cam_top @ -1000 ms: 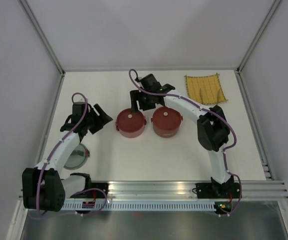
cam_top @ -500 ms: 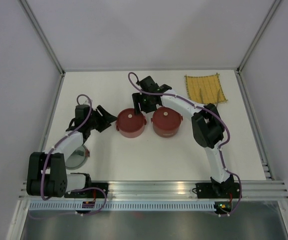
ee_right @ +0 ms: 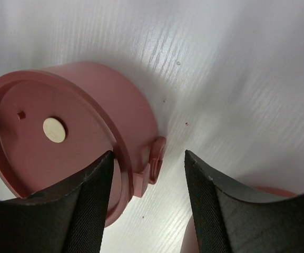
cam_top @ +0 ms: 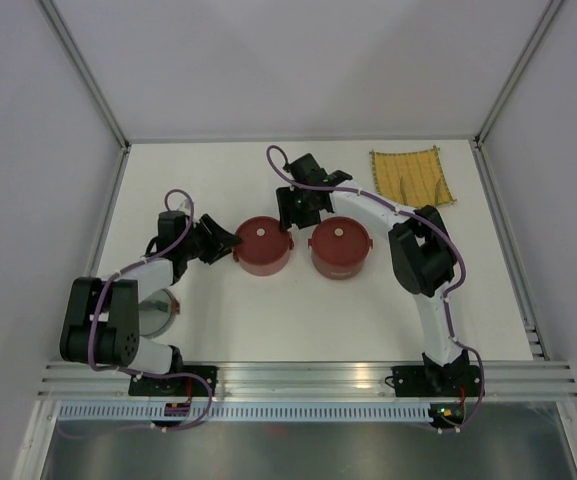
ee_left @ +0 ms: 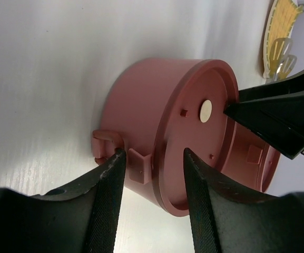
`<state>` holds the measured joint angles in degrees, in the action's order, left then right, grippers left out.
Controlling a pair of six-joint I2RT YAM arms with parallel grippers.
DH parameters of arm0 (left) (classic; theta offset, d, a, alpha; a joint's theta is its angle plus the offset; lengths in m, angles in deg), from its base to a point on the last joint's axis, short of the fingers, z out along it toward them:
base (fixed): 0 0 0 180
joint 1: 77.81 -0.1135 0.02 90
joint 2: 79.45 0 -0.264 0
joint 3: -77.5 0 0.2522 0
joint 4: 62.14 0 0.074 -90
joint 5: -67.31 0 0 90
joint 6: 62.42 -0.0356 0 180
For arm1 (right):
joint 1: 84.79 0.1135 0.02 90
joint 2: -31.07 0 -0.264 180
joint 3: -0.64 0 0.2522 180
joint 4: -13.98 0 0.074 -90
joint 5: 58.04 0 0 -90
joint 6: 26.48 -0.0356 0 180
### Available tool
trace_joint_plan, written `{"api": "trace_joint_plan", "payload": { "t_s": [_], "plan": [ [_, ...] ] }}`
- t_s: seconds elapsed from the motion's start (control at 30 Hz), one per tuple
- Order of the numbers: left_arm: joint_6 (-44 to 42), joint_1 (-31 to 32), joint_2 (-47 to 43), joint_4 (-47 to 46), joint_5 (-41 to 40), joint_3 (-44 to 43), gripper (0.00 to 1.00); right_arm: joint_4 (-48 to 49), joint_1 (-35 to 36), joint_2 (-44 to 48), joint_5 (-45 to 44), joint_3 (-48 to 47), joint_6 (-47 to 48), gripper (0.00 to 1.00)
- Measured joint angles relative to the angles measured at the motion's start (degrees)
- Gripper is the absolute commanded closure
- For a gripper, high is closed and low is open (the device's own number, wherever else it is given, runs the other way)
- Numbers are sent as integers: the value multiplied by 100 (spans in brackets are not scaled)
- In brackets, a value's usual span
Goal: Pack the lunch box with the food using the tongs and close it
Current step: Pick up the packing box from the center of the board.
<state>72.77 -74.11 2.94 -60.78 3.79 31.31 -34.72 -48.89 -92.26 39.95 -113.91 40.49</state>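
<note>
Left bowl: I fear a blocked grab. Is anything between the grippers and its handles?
Nothing visible. One handle of the left bowl sits inside the open left gripper, the other handle inside the open right gripper.

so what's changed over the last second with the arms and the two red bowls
The left end effector slid right up to the left red bowl, with its jaws open around the bowl's side and not gripping. The right end effector eased toward that bowl's far-right side, jaws also open. The right red bowl seems nudged slightly right. Nothing was taken or let go. The left red bowl and the yellow mat stayed put.
</note>
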Motion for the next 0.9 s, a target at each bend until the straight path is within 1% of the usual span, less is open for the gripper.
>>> {"api": "trace_joint_plan", "payload": {
  "t_s": [0.17,0.37,0.53,0.63,0.67,0.77,0.8,0.9],
  "plan": [
    [0,98,31,-17,13,0,50,87,-35,66,118,116,-26,40],
    [-2,129,79,-7,-11,0,59,251,-76,83,382,236,-129,42],
    [-7,234,157,7,-96,-61,61,385,-83,125,511,396,-195,37],
    [-26,321,168,111,-232,-138,62,415,-83,157,557,487,-227,37],
    [-39,350,168,170,-278,-175,65,417,-83,168,562,496,-227,38],
    [-114,439,166,321,-426,-271,68,420,-83,199,575,542,-243,44],
    [-133,461,166,361,-463,-293,69,409,-83,216,579,553,-254,52],
    [-210,511,166,472,-603,-365,71,372,-105,271,586,597,-267,60]
  ]
}}
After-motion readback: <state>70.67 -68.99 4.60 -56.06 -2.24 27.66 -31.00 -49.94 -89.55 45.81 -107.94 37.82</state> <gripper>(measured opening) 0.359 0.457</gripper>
